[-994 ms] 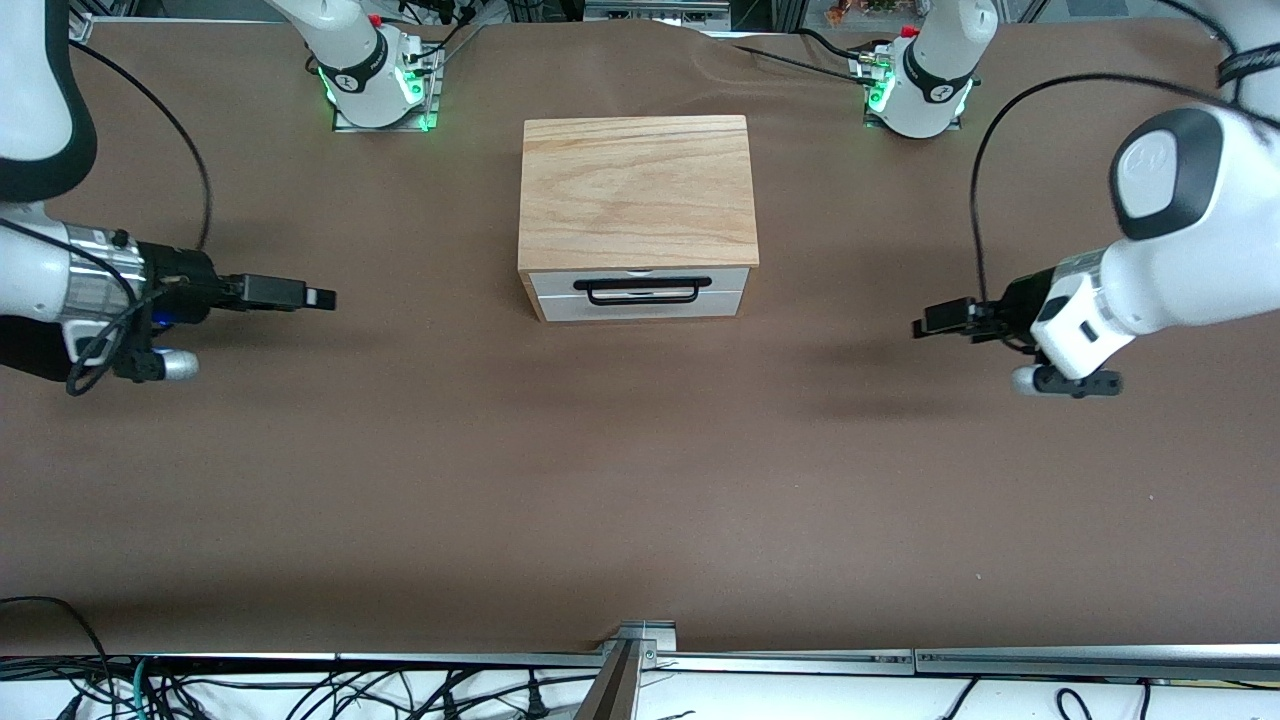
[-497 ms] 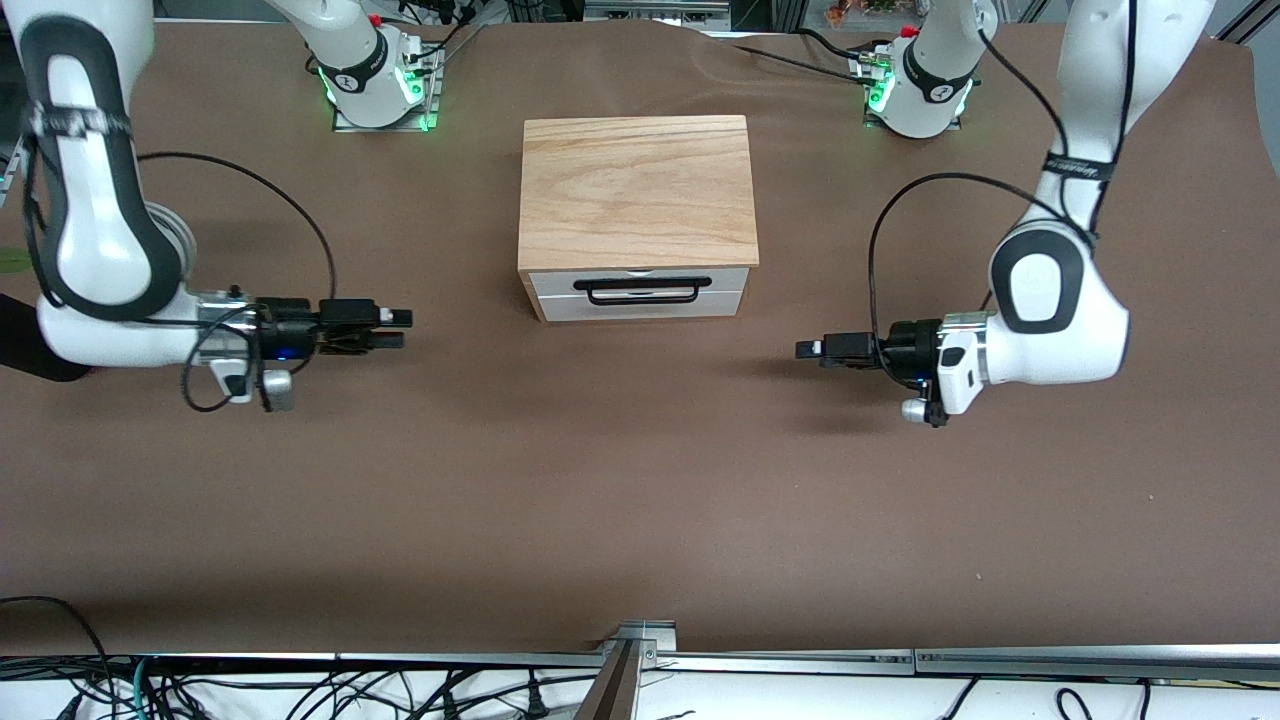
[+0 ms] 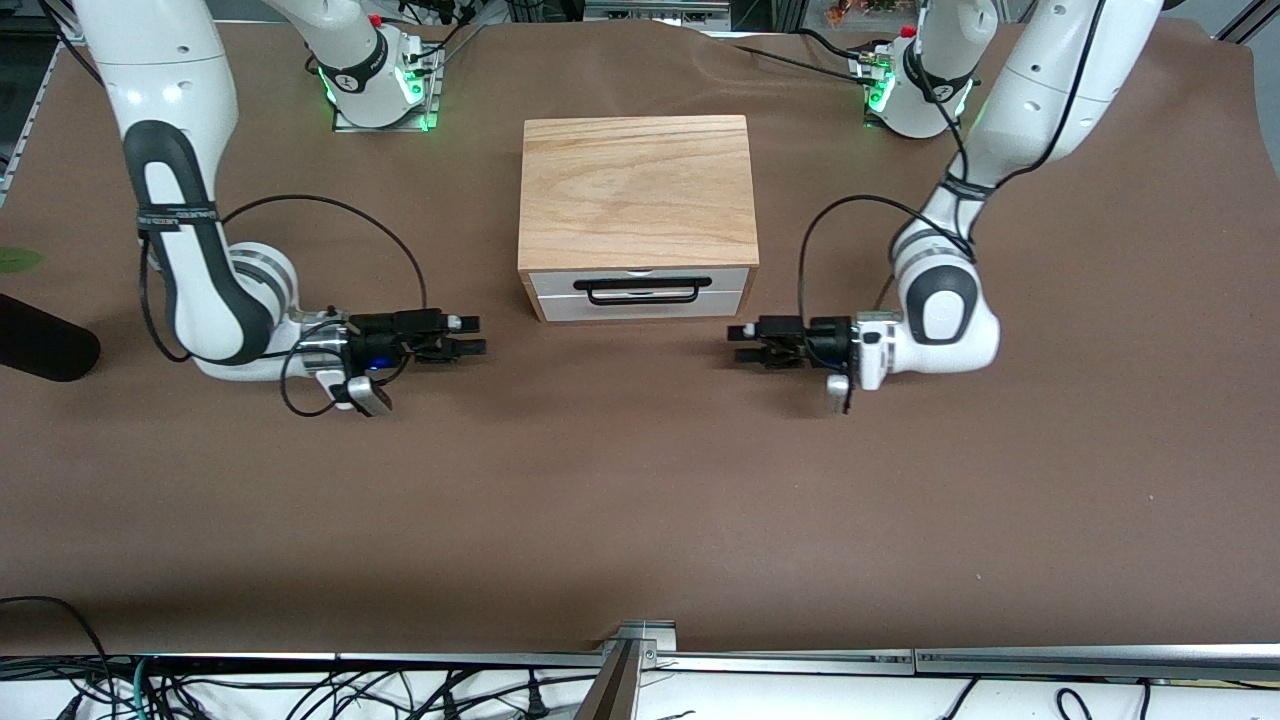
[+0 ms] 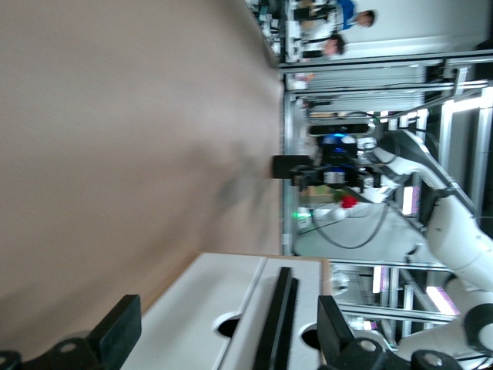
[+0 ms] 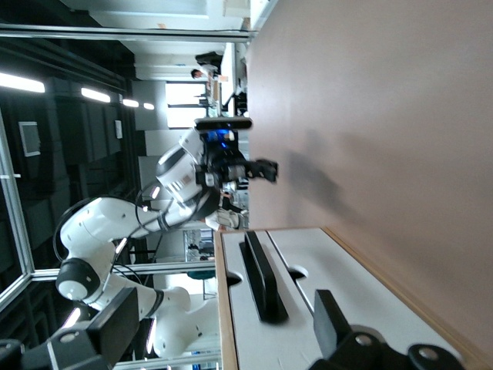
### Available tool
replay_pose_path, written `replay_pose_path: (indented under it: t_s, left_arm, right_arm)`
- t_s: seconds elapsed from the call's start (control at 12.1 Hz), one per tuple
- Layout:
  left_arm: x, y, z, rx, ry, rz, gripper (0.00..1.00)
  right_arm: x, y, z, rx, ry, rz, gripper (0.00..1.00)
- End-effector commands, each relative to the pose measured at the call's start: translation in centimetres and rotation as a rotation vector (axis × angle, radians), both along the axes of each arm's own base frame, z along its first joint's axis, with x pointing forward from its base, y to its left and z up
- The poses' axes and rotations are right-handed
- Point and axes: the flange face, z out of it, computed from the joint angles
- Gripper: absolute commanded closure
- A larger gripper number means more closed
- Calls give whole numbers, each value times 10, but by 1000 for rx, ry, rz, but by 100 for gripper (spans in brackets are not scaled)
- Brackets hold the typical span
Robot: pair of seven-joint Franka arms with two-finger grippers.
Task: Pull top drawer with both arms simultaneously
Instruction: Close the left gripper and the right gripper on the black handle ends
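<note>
Here the top drawer (image 3: 639, 282) sits shut in the cabinet (image 3: 637, 192) mid-table, while the left gripper (image 3: 738, 344) and right gripper (image 3: 474, 337) hang low over the table (image 3: 640, 500) at either end of it, both spread open, holding nothing

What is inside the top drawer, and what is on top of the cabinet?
The top drawer is shut, so its inside is hidden; only the white front and black handle show. Nothing lies on the cabinet.
</note>
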Motion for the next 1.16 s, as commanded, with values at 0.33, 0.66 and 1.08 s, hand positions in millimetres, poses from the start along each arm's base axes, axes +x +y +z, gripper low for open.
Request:
replay_pose_path:
  t_s: [0.33, 0.66, 1.08]
  left_arm:
    - [-74, -28, 11, -61, -117, 6, 8]
    - [-90, -37, -10, -70, -122, -18, 25]
    - [-102, -53, -22, -97, -32, -11, 45]
  right_arm:
    - [-21, 73, -31, 67, -23, 1, 0]
    - [-38, 104, -44, 68, -51, 60, 0]
    - [-58, 126, -72, 81, -114, 112, 2]
